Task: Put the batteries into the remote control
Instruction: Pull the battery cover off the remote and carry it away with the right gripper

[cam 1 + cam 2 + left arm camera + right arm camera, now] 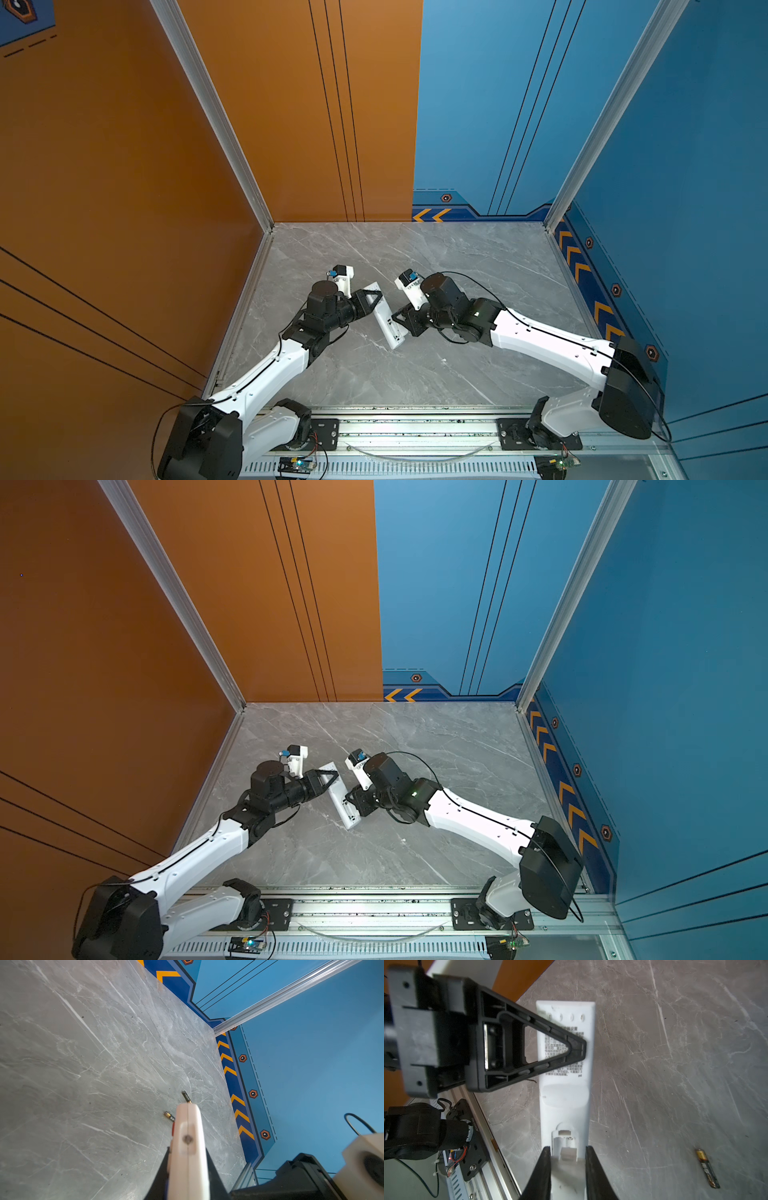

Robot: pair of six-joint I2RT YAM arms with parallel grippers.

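The remote control point(385, 320) is slantwise above the middle of the grey marble table point(415, 374) in both top views, held by the left arm with its plain back facing up. The left gripper point(374, 297) is clamped on the half of the remote farther from the robot base; in the right wrist view its black triangular finger point(577, 1047) lies flat across the block of small printed text on the white back, and in the left wrist view the remote point(188, 1126) is seen end-on, pinched between the dark jaws of that gripper point(187, 1153). The right gripper point(401, 322) is at the battery cover on the nearer end, still part open. Its two fingers point(545, 1167) are on either side of the loose battery cover - the bay is uncovered, its white inside showing. The remote is lifted clear of the tabletop. The batteries lie loose on the marble, apart from the remote: two show in the left wrist view, one point(186, 1096) just past the remote's tip and another point(169, 1116) beside it, each partly hidden by the remote - while the right wrist view shows a single black-and-gold battery point(708, 1168) lying flat, off to one side of the right gripper point(568, 1150)
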